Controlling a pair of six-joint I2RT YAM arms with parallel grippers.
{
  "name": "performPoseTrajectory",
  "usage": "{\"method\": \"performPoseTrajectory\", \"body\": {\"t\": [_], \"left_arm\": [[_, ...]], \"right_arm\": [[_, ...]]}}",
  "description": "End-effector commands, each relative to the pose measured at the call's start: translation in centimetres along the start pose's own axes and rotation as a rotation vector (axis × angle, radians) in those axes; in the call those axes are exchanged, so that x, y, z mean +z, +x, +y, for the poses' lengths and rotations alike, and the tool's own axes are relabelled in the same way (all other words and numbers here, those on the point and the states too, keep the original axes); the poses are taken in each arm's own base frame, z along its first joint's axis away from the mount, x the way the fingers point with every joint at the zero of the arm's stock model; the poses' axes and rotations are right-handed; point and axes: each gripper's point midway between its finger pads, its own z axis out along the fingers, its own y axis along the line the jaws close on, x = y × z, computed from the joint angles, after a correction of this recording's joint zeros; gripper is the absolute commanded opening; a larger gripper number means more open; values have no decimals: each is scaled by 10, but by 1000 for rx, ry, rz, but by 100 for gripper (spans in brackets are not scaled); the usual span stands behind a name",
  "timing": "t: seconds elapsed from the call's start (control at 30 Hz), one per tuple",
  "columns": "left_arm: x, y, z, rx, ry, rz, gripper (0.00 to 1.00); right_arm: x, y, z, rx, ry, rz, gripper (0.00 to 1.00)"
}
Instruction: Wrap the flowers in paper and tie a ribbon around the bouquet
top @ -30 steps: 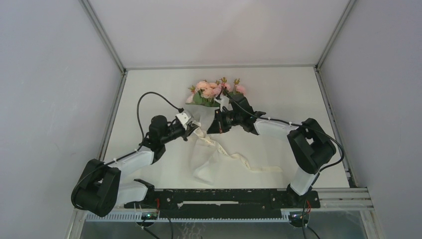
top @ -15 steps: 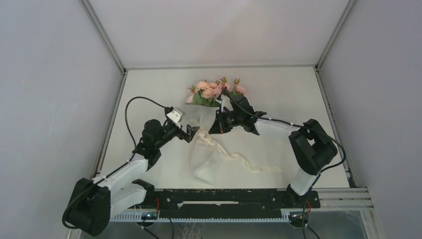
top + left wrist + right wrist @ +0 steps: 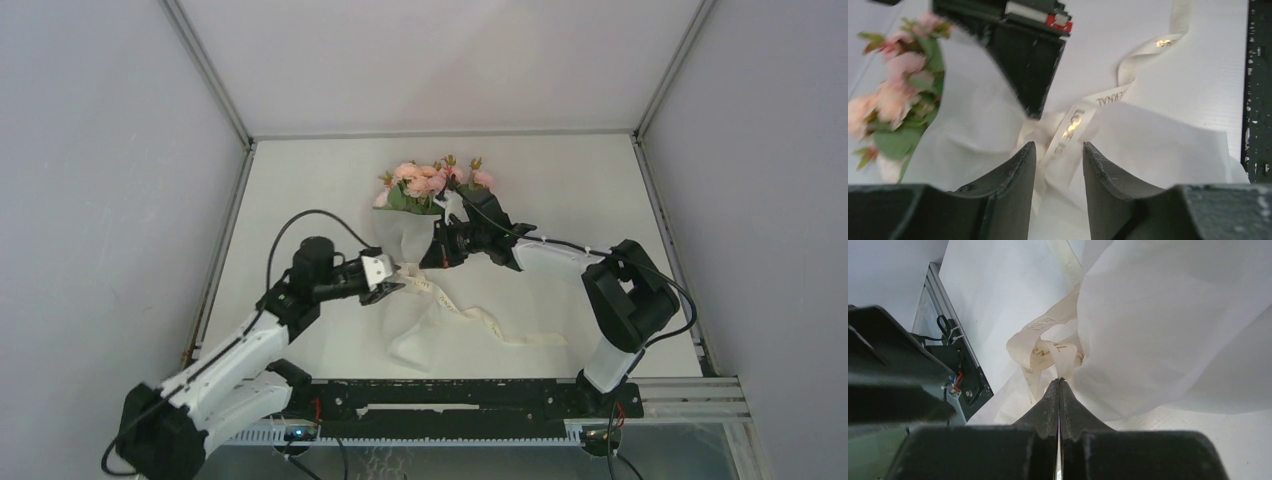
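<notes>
My left gripper (image 3: 1058,146) stands half open astride the ribbon (image 3: 1071,127) at the frame's centre, while my right gripper (image 3: 1060,381) is closed tight at the paper (image 3: 1158,330).

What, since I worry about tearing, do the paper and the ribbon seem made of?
The paper looks like a thin tissue-type sheet: white, matte and translucent, with soft creases and folds. The ribbon looks like woven fabric, perhaps satin: cream, slightly glossy, lying in limp loops, with shiny gold printed letters. The exact fibre cannot be told.
</notes>
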Motion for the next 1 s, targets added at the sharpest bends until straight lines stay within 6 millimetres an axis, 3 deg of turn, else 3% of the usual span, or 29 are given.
{"method": "performPoseTrajectory", "body": {"t": [0.0,0.13,0.53,0.83,0.97], "left_arm": [[28,-19,-9,101,120,-27,46],[38,-2,-8,211,132,28,55],[61,19,7,340,110,106,55],[69,13,26,368,12,77,26],[68,12,30,377,-10,81,2]], "right_arm": [[-19,-25,20,-71,-18,-101,0],[-29,-26,22,-56,-30,-131,0],[-29,-27,27,-50,-58,-129,0],[-32,-26,26,-44,-63,-124,0],[-33,-25,26,-41,-65,-120,0]]}}
